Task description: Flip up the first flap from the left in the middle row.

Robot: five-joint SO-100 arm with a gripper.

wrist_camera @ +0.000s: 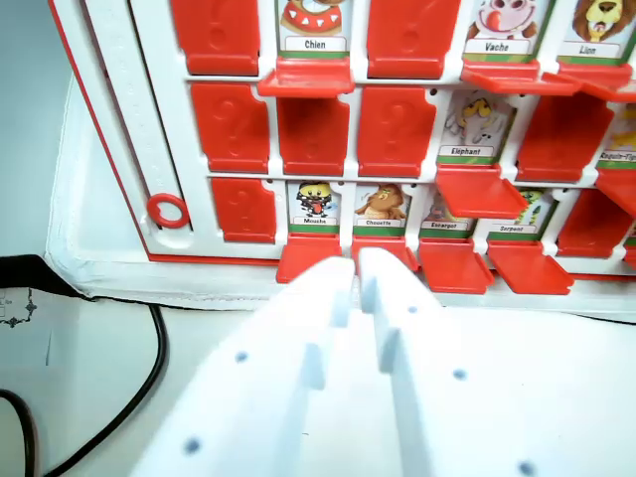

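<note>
At middle row's left end, red question-mark flap point(231, 126) closed; white claw point(356, 265) clenched, empty.

all-white printed gripper point(356, 266), two chunky fingers with stepped notches, few small dark screw holes dotted around 5 and 7 o'clock.

White tool point(356, 266), jaws nearly closed, empty
</note>
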